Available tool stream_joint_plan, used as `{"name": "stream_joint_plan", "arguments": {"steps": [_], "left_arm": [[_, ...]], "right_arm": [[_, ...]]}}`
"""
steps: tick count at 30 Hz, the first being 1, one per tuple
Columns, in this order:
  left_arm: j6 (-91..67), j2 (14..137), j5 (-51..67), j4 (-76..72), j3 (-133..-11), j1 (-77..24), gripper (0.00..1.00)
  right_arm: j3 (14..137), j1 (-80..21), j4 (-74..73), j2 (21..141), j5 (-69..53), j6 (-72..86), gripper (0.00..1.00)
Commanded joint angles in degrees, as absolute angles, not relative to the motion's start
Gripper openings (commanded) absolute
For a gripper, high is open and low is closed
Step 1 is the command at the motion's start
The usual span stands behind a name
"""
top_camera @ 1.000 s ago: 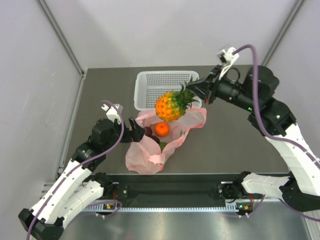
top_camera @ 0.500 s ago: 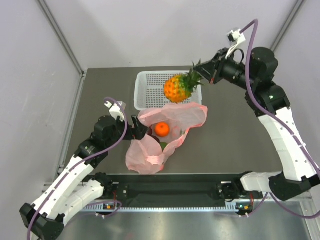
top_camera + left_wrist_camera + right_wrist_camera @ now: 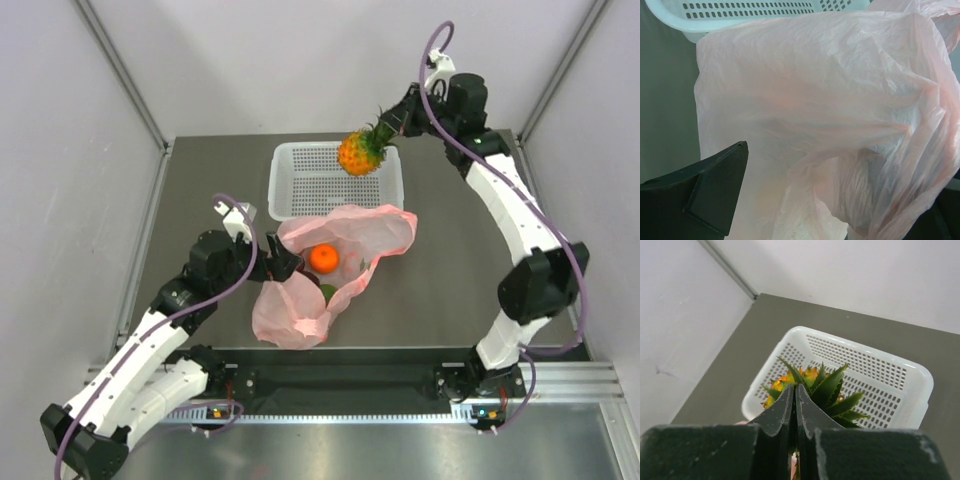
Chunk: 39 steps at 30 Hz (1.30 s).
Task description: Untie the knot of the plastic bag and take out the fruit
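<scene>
The pink plastic bag (image 3: pixel 290 315) lies open on the table in front of the basket; no knot shows. An orange (image 3: pixel 323 258) and a dark fruit (image 3: pixel 300 268) lie in its mouth. My right gripper (image 3: pixel 392 128) is shut on the green crown of the mini pineapple (image 3: pixel 355 155) and holds it in the air over the white basket (image 3: pixel 283 185). The right wrist view shows the jaws (image 3: pixel 795 390) pinched on the crown (image 3: pixel 832 387). My left gripper (image 3: pixel 278 262) is at the bag's left rim, fingers (image 3: pixel 715 190) wide apart, with bag plastic (image 3: pixel 815 100) between them.
The white perforated basket (image 3: pixel 920 375) stands at the back middle of the table and holds nothing that I can see. Its rim shows behind the bag in the left wrist view (image 3: pixel 680 20). Grey walls close the table in at the back and both sides.
My right arm has carried the pineapple down and back, from over the bag's mouth to over the basket. The left arm and the bag have hardly moved.
</scene>
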<state>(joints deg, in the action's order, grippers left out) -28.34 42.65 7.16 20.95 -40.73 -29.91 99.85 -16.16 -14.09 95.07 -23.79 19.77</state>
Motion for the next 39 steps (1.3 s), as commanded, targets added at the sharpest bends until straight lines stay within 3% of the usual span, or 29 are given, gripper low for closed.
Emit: {"name": "stream_joint_plan", "arguments": {"steps": [1,6,12,17,20,22,24,26,27,28,30,31,39], "left_arm": [[-27.77,42.80,8.97,18.11,-41.75,-30.06,0.99],[-27.42,41.32,4.25,20.82,-43.32,-30.06,0.99],[-26.90,33.24,-5.70,24.25,-48.33,-30.06,0.99],[-26.54,33.31,-3.70,28.21,-53.61,-30.06,0.99],[-28.21,31.91,-5.78,29.62,-54.84,-30.06,0.99],[-29.70,29.28,-10.17,29.88,-54.05,-30.06,0.99],[-32.07,29.18,-19.19,35.31,-54.40,-30.06,0.99],[-35.32,30.84,-22.83,41.62,-55.37,-30.06,0.99],[-36.12,32.76,-23.46,42.88,-55.46,-30.06,0.99],[-37.60,33.74,-23.03,43.50,-55.02,-30.06,0.99],[-38.40,36.54,-21.80,43.07,-53.97,-30.06,0.99],[-38.67,37.43,-21.62,42.72,-52.83,-30.06,0.99],[-29.72,49.72,-5.38,27.17,-45.44,-26.55,0.99]], "right_arm": [[104.14,-14.59,-7.46,100.97,-25.04,20.83,0.00],[108.28,-14.59,-10.98,111.60,-28.12,20.21,0.00],[105.73,-14.85,-11.60,114.69,-26.20,18.81,0.00],[106.43,-14.85,-12.83,116.45,-23.21,17.49,0.04],[107.40,-14.85,-14.14,117.77,-23.03,16.97,0.18],[107.23,-14.85,-14.50,118.04,-22.94,17.05,0.36],[107.05,-14.85,-14.76,117.95,-23.20,16.96,0.43],[107.22,-14.85,-15.29,117.69,-23.29,16.44,0.58],[107.40,-14.85,-16.08,117.42,-23.29,16.26,0.62],[107.66,-14.94,-16.61,117.25,-23.20,16.09,0.73],[108.46,-14.77,-18.10,116.29,-23.12,15.47,0.82],[108.63,-14.85,-18.54,115.76,-22.68,15.29,0.99],[104.60,-13.10,-22.94,99.54,-10.75,14.59,1.00]]}}
